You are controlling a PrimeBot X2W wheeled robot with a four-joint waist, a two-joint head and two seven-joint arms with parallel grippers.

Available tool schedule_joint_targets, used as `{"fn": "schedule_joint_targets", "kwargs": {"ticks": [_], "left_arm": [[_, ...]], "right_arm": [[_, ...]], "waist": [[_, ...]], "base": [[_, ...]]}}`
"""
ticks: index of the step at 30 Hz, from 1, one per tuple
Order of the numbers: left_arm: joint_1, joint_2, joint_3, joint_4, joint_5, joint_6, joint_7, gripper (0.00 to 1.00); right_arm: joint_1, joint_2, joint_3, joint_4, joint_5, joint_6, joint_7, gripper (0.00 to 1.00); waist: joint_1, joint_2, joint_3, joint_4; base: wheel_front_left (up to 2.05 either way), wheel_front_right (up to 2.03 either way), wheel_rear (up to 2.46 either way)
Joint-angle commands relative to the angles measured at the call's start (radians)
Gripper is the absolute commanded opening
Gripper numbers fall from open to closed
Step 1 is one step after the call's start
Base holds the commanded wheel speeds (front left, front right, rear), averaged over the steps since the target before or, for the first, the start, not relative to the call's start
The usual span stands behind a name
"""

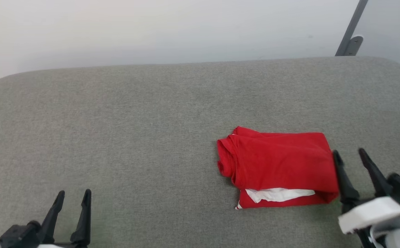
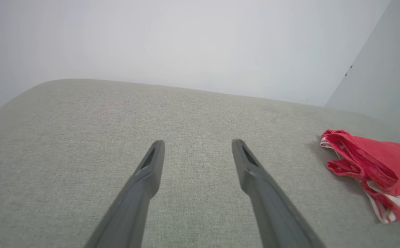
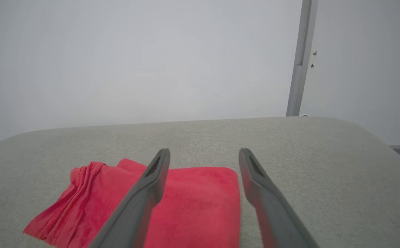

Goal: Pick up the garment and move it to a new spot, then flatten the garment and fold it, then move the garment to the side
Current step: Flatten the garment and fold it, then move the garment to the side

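– Red thin fabric, head view: the garment (image 1: 275,168) lies folded into a rough rectangle on the right half of the grey cushion (image 1: 117,120). A white strip of fabric shows at its near edge, and its left end is bunched in soft rolls.
– Grippers in that view?
– The left gripper (image 1: 74,193) is at the lower left, fingers spread, nothing between them, well apart from the garment. The right gripper (image 1: 348,153) is at the lower right, fingers likewise spread, with one finger just beside the garment's right edge. I cannot tell whether they touch.
– Left wrist view?
– The left gripper (image 2: 198,142) is spread over bare woven cushion. The garment (image 2: 368,165) lies off to the right, its striped red-and-white trim visible at the hem.
– Right wrist view?
– The right gripper (image 3: 204,151) is spread and holds nothing. One finger crosses in front of the garment (image 3: 196,203), the other is over bare cushion. The fabric is flat on the right and pleated on the left. Behind it is a pale smooth wall (image 3: 117,69) with a grey upright post (image 3: 301,62).
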Motion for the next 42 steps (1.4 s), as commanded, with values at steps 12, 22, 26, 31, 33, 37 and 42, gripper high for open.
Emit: {"fn": "schedule_joint_targets", "kwargs": {"ticks": [12, 22, 26, 31, 33, 37, 42], "left_arm": [[0.106, -0.028, 0.059, -0.126, 0.053, 0.002, -0.005, 1.00], [0.049, -0.016, 0.048, -0.138, 0.057, 0.002, -0.005, 1.00], [0.002, 0.001, 0.032, -0.143, 0.046, 0.002, -0.005, 1.00], [-0.058, 0.012, 0.014, -0.134, 0.027, 0.002, -0.005, 1.00], [-0.080, 0.015, -0.001, -0.133, 0.022, 0.002, -0.005, 1.00], [-0.128, 0.027, -0.030, -0.123, 0.007, 0.002, -0.005, 1.00], [-0.174, 0.048, -0.056, -0.113, -0.002, 0.002, -0.005, 1.00]], "right_arm": [[0.176, 0.061, -0.142, -0.188, -0.060, -0.001, 0.046, 1.00], [0.151, 0.079, -0.155, -0.225, -0.077, -0.001, 0.139, 1.00], [0.099, 0.048, -0.161, -0.220, -0.094, -0.001, 0.328, 1.00], [0.017, -0.005, -0.159, -0.240, -0.093, -0.001, 0.626, 1.00], [-0.020, -0.017, -0.169, -0.247, -0.094, -0.001, 0.740, 1.00], [-0.085, -0.014, -0.173, -0.247, -0.067, -0.001, 0.959, 1.00], [-0.105, -0.001, -0.144, -0.236, -0.050, -0.001, 1.091, 1.00]], "waist": [[0.0000, -0.0001, 0.023, 0.023], [0.0000, -0.0001, 0.060, 0.022], [0.0000, -0.0001, 0.112, 0.023], [0.0000, -0.0001, 0.178, 0.018], [0.0000, -0.0001, 0.203, 0.017], [0.0000, -0.0001, 0.258, 0.030], [0.0000, -0.0001, 0.304, 0.043]], "base": [[0.00, 0.00, 0.00], [0.00, 0.00, 0.00], [0.00, 0.00, 0.00], [0.00, 0.00, 0.00], [0.00, 0.00, 0.00], [0.00, 0.00, 0.00], [0.00, 0.00, 0.00]]}}
